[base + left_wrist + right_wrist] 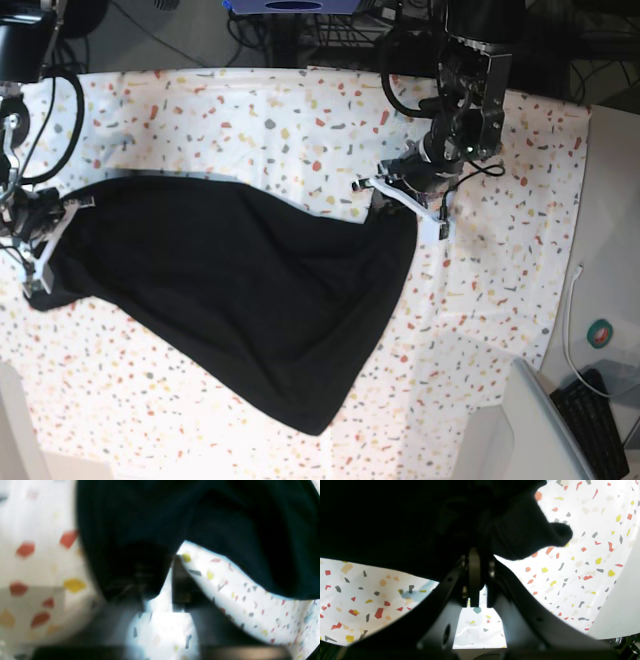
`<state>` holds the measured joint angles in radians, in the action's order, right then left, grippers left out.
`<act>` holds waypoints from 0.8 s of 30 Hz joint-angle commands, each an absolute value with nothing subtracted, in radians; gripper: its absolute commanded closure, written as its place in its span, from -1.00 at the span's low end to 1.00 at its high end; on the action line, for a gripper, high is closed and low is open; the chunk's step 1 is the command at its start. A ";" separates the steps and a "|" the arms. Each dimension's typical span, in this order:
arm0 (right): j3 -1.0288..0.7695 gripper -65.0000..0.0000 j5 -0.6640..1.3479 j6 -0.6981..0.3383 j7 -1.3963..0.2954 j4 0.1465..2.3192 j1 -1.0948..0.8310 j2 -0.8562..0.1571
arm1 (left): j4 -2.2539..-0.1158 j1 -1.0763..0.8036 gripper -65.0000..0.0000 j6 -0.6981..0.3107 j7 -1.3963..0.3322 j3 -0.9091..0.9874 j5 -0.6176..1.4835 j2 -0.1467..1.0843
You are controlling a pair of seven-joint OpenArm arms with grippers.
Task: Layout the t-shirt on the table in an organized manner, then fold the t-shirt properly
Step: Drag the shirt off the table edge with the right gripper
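Note:
The black t-shirt (250, 290) lies stretched across the speckled table (300, 110), hanging between both grippers, with a loose point sagging toward the front edge. My left gripper (402, 200) is closing on the shirt's corner at the right of the base view. In the blurred left wrist view the cloth (175, 512) covers the gripper (172, 560) tips over the table (250, 592). At the left of the base view, my right gripper (45, 255) is shut on the opposite end. Its wrist view shows the gripper (480, 555) closed, tips buried in black cloth (395, 517) above the table (582, 567).
A plain grey-white surface (610, 200) borders the table on the right, with a white cable (572, 310) and a round teal object (602, 333) on it. A black keyboard (600, 420) sits at the bottom right corner. Cables hang along the back edge.

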<state>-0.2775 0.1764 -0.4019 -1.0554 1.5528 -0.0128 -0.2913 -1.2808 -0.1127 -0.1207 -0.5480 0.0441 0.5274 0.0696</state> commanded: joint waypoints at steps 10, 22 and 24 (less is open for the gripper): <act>-0.424 1.00 0.173 -0.395 -1.110 1.613 -0.071 -0.266 | -1.785 -0.136 1.00 -0.124 -0.909 0.338 0.521 0.073; -0.245 1.00 0.171 -0.292 -1.136 1.162 0.657 -0.418 | -1.432 0.545 1.00 0.022 -0.993 0.177 0.463 0.064; -0.165 1.00 0.171 -0.292 -1.061 0.966 0.835 -0.449 | -1.282 0.682 1.00 0.022 -0.921 0.147 0.466 0.064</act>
